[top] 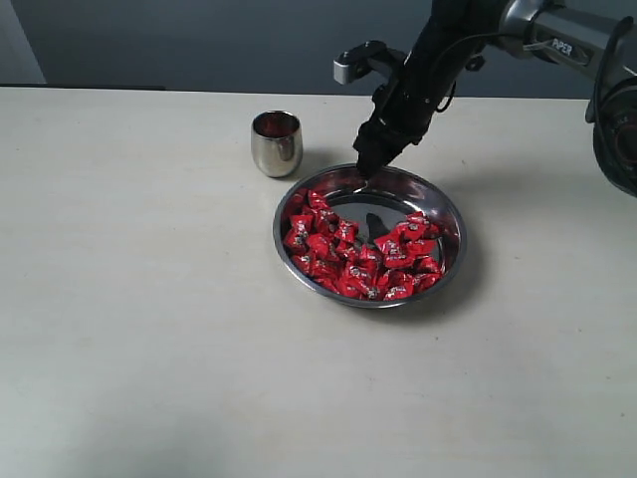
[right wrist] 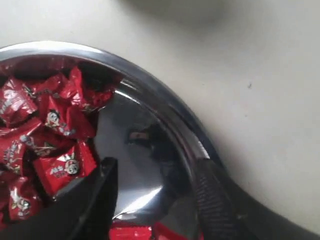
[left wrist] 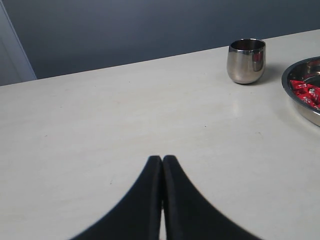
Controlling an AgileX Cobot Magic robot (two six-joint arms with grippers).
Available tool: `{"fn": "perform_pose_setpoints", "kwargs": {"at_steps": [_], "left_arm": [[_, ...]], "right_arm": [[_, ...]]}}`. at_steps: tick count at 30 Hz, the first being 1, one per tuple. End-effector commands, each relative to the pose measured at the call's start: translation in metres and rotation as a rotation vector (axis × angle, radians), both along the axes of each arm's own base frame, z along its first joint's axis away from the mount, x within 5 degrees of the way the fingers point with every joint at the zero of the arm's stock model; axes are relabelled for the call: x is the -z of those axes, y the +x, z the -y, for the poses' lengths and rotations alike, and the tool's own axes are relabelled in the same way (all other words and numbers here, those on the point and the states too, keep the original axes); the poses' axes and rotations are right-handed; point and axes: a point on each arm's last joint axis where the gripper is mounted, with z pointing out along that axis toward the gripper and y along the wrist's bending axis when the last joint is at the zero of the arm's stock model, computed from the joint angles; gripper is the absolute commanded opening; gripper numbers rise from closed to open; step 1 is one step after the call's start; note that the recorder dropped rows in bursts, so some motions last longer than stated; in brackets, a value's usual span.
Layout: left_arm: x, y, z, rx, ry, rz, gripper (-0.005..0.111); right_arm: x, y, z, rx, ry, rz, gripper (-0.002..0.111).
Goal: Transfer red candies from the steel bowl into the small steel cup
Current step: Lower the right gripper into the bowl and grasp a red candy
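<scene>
Barely begun, I'd say: candies [top: 358, 254] heaped in the bowl [top: 438, 202], cup [top: 276, 142] too dark inside to read, right gripper [top: 366, 171] open and empty over the bowl.

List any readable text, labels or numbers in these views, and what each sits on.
"PIPER": white letters on the right arm, exterior view.
Print on the red candies: pale cartoon faces; any lettering is too blurred to read.
The cup and the bowl: no text seen.
</scene>
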Motion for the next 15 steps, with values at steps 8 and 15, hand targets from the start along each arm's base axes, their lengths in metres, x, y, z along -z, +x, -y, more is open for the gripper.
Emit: {"fn": "perform_pose_setpoints", "kwargs": {"at_steps": [8,15], "left_arm": [[-0.001,0.000,0.001,0.010,-0.007,0.012,0.000],[-0.001,0.000,0.001,0.010,-0.007,0.012,0.000]], "right_arm": [[0.027,-0.029,-0.022,-0.008,-0.047,-0.135,0.047],[0.041,-0.039,-0.022,0.012,-0.039,-0.208,0.047]]}}
